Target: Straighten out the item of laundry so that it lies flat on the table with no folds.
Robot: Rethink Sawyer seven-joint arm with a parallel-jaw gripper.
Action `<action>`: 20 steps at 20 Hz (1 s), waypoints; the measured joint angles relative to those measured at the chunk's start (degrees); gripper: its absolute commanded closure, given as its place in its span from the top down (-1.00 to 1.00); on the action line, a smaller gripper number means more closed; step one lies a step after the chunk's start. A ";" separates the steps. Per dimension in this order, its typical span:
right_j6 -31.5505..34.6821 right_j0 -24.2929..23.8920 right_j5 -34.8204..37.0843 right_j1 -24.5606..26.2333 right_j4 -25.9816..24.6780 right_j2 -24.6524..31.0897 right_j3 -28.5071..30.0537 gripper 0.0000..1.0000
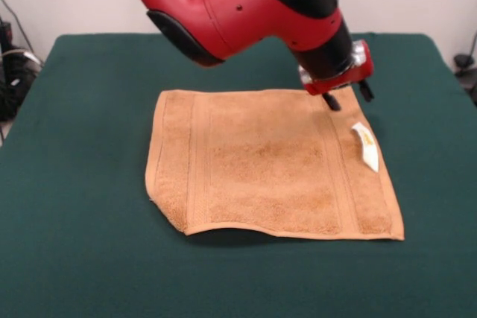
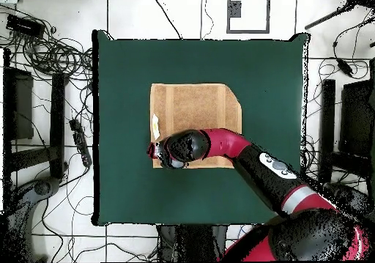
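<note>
Seen from across the desk: a large rectangular desk point(image 1: 74, 184) covered in dark green felt-like cloth, filling most of the view. Near its middle, a small orange-tan terry hand towel point(image 1: 268, 165), roughly square, spread out and mostly flat. Woven stripe bands running near its left and right edges. Near-left corner not square: cut off at a slant, seemingly turned under, with the near edge beside it lifted slightly and a dark shadow beneath. Remaining edges lying close against the cloth. A small white tag point(image 1: 366, 146) resting on the towel's right side, close to the right edge, toward the far corner.

Coming down from the top of the view, a thick red and black robot arm point(image 1: 246, 5), angled from upper left toward the right. At its end, a red-framed black-fingered jaws assembly point(image 1: 347, 97), poised at the towel's far-right corner. Two dark fingertips visible, one point(image 1: 331, 101) at the towel's far edge, the other just beyond the right edge, over the green cloth. Jaws set apart, spread moderately wide, nothing held between them. Cannot tell whether the tips touch the towel or hang just above it.

Seen from straight above, turned half round: the towel in the middle of the desk, the arm reaching up from the bottom right and covering the towel's lower portion, the jaws assembly at the towel's lower-left corner, beside the tag.
</note>
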 measured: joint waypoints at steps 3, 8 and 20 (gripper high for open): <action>0.00 0.39 0.14 -0.12 0.09 -0.31 -0.17 1.00; 0.00 0.36 0.41 0.15 1.25 -0.63 -0.42 1.00; 0.00 -0.61 0.39 1.55 5.86 -1.77 -0.46 1.00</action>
